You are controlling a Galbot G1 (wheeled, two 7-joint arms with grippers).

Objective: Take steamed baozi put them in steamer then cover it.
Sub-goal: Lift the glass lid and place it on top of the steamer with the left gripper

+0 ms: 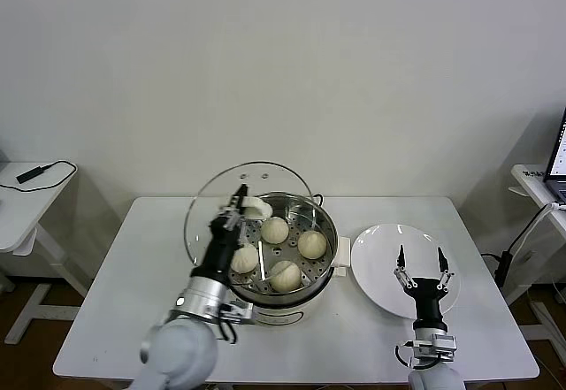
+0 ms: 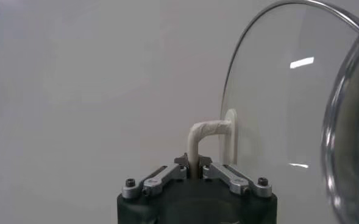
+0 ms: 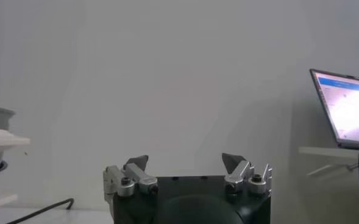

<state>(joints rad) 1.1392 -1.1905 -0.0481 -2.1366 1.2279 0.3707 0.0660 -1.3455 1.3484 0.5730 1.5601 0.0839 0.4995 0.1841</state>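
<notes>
Pinched by its white handle in the left gripper (image 1: 240, 202), the glass lid (image 1: 212, 209) stands tilted at the far-left rim of the steamer (image 1: 323, 240) holding four steamed baozi (image 1: 285, 275); right gripper (image 1: 421, 264) idles spread over the plate (image 1: 376, 275).

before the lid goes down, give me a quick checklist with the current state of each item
1. All four steamed baozi in the steamer: ok.
2. Left gripper shut on the glass lid by its white handle: ok.
3. Lid level and centred over the steamer: not ok, it is tilted upright at the far left rim.
4. Right gripper open, clear of the steamer, over the white plate: ok.
5. Plate has no baozi left: ok.
</notes>
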